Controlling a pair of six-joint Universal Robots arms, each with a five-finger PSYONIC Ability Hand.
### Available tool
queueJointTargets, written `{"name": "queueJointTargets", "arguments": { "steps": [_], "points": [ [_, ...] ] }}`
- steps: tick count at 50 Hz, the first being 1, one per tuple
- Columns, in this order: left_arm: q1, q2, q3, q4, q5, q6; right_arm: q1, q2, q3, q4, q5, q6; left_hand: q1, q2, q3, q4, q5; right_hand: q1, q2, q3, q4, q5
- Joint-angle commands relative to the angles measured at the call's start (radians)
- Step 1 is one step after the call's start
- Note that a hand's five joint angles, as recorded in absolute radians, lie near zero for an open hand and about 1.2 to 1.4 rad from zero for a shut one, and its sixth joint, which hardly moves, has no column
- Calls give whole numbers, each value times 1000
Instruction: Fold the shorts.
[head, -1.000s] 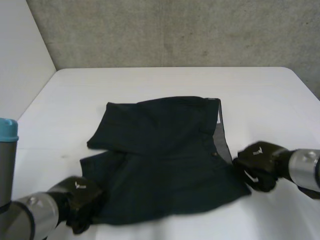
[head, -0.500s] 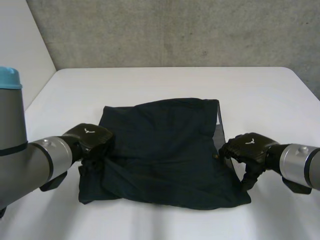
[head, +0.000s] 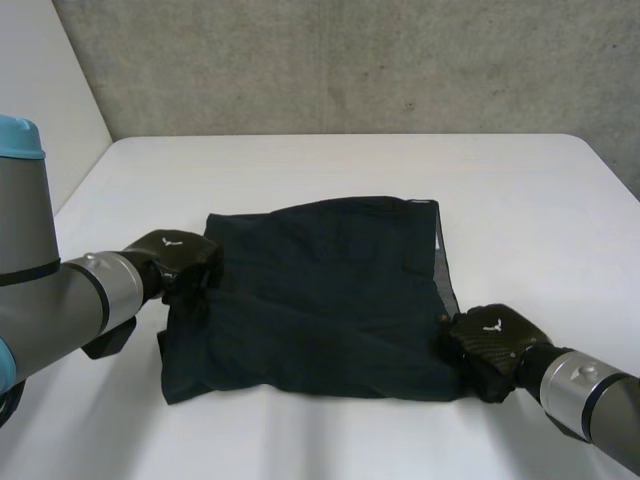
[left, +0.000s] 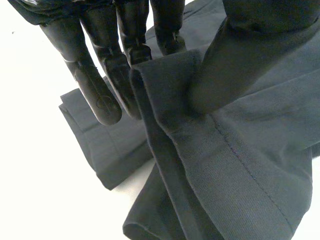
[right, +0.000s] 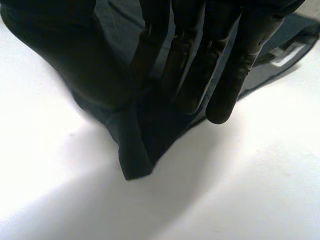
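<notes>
Pinching shorts: left hand at 9 o'clock edge, right hand at 4 o'clock corner; white label unreadable

Left robot hand and right robot hand pinch (thumbs against fingers).

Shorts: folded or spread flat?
Folded: the shorts lie doubled, stacked layers showing beside the left hand, which pinches an edge; the right hand pinches a corner.

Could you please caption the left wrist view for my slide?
Left hand pinching a hem fold of the dark shorts.
</notes>
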Motion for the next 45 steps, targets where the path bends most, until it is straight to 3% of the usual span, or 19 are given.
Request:
{"name": "queueJointTargets", "arguments": {
  "steps": [1, 8, 13, 21, 28, 30, 32, 39, 45],
  "points": [
    [8, -1, 6, 3, 1, -15, 5, -6, -50, -37, 55, -2, 266, 206, 211, 202, 240, 512, 259, 259, 253, 281],
    [29, -16, 21, 26, -1, -17, 70, -16, -106, 11, 61, 7, 266, 206, 211, 202, 240, 512, 259, 259, 253, 281],
    [40, -53, 55, 40, -2, -27, 85, -10, -133, 84, 55, 97, 266, 206, 211, 202, 240, -32, -285, -285, -291, -263],
    [40, -108, 98, 38, -19, -32, 83, -1, -139, 134, 61, 139, 266, 206, 211, 202, 240, -80, -333, -333, -339, -311],
    [40, -142, 132, 38, -30, -32, 86, 30, -144, 129, 61, 138, 266, 206, 211, 202, 240, 40, -213, -213, -219, -191],
    [40, -155, 144, 40, -30, -32, 86, 65, -158, 132, 66, 135, 266, 206, 211, 202, 240, 189, -64, -64, -70, -41],
    [40, -168, 156, 38, -30, -32, 91, 94, -187, 132, 77, 116, 266, 206, 211, 202, 240, 510, 258, 257, 251, 280],
    [39, -228, 227, 38, -31, -29, 113, 120, -378, 134, 112, 38, 266, 206, 211, 202, 240, 512, 259, 259, 253, 281],
    [39, -348, 398, 40, -57, -29, 143, 230, -671, 137, 117, 38, 266, 206, 211, 202, 240, 512, 259, 259, 253, 281]
  ]
}}
